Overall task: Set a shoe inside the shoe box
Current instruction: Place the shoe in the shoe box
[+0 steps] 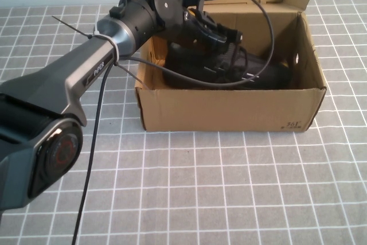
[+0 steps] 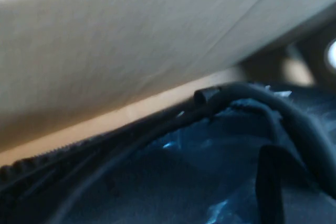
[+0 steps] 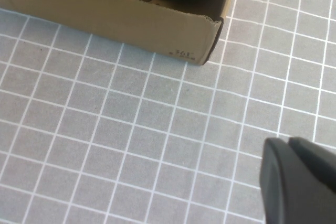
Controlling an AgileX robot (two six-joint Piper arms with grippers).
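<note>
Left arm [image 1: 86, 78] reaches from the near left of the table, forearm rising diagonally away from the robot, wrist bent down over the box [image 1: 229, 110] rim. Left gripper [image 1: 232, 55] is inside the box, down on the shoe [image 1: 252, 73]; jaws closed. Whether they pinch any part of the shoe cannot be told: the wrist and cable [image 1: 261, 21] cover the contact.

Shoe lies under and just beyond the left gripper, on the box floor, long axis along the box's length, toe end towards the right wall. Only dark upper shows in the high view.

Left wrist view: camera pressed close to the shoe [image 2: 184, 182]; dark fabric and a black lace [image 2: 273, 108] fill the lower part, an inner cardboard wall of the box [image 2: 131, 40] fills the upper part, just beside the gripper.

Box is open, lid flap standing at the far side, beyond the left gripper. Small dark print [image 1: 292, 124] on the near wall by the right corner.

Right gripper [image 3: 299, 182] hangs over the tiled table [image 3: 105, 145], well apart from the box [image 3: 121, 19], near its printed corner [image 3: 182, 53]. Only a dark edge of it shows in its wrist view; it is closed and empty, nothing between it and the table
</note>
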